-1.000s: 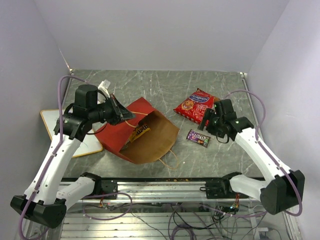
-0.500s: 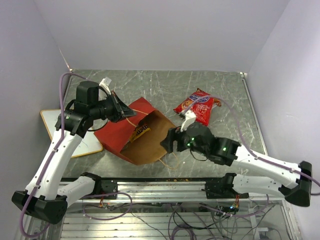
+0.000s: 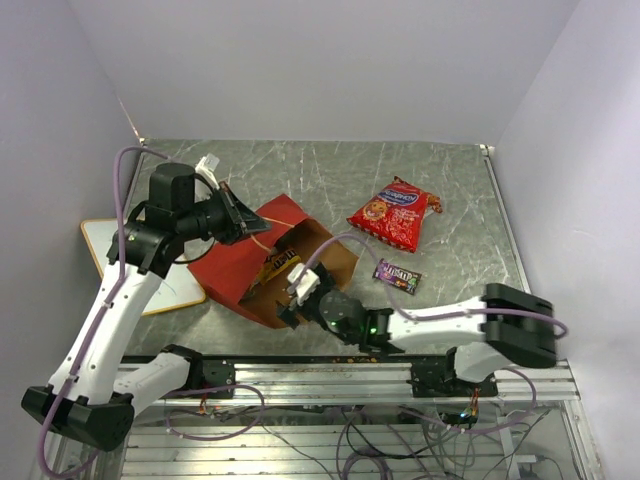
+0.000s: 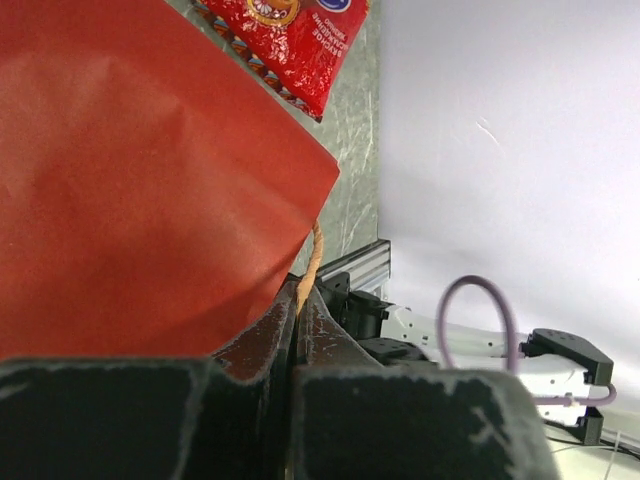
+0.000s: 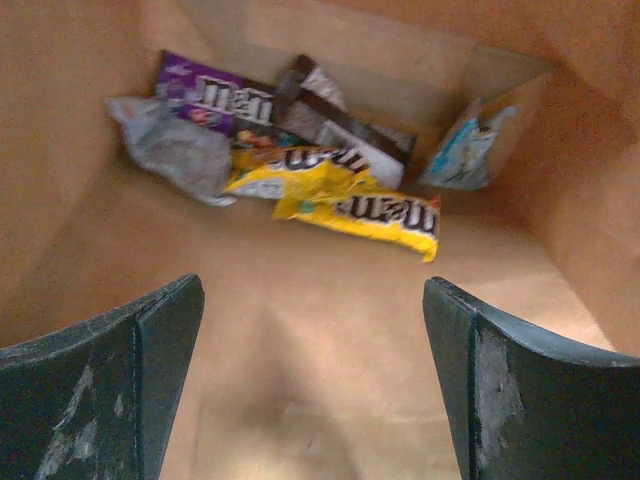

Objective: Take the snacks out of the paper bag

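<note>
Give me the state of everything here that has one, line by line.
paper bag: on its side, mouth open.
left gripper: shut on handle.
right gripper: open, empty, at the bag's mouth.
chip bag: out, on table.
purple packet: out, on table.
yellow packets: inside bag.

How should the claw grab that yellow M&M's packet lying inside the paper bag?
Probably by its free right end, coming straight in through the open mouth of the paper bag. The yellow M&M's packet lies flat and nearest the open right claw, with that end clear of the other packets.
</note>
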Tool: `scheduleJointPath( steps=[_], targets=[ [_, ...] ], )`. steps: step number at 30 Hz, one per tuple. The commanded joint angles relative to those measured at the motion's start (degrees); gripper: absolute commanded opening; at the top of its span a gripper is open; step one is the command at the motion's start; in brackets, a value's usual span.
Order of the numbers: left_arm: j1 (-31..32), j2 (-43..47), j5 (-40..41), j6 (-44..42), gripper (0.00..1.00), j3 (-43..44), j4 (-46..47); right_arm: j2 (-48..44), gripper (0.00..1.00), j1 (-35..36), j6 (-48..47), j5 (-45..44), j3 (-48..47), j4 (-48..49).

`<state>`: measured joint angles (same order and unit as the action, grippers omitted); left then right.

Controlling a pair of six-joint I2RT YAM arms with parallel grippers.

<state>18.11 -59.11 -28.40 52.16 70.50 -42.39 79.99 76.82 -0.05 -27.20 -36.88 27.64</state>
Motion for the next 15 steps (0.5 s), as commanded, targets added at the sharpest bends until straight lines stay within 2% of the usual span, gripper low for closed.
scheduleJointPath(
  steps=[1,3,5,7,15],
  targets=[
    [0.0,2.6,2.4,-0.3,0.07,1.0,-0.8,13.3,0.90,-1.0,-16.7,-13.6,-4.4,26.9],
    [0.0,2.2,2.3,-0.8,0.07,2.0,-1.6,18.7,0.89,-1.2,-23.1,-16.2,-7.4,31.3],
    [0.0,2.0,2.9,-0.9,0.07,3.0,-1.2,22.6,0.87,-2.2,-26.2,-20.2,-7.4,42.5],
    [0.0,1.8,3.6,-0.8,0.07,3.8,-1.0,24.4,0.89,-3.3,-28.1,-17.8,-5.7,47.9],
    [0.0,2.6,3.0,-3.6,0.07,4.8,-3.7,28.4,0.91,-9.4,-16.8,-10.4,-10.4,37.3]
  ],
)
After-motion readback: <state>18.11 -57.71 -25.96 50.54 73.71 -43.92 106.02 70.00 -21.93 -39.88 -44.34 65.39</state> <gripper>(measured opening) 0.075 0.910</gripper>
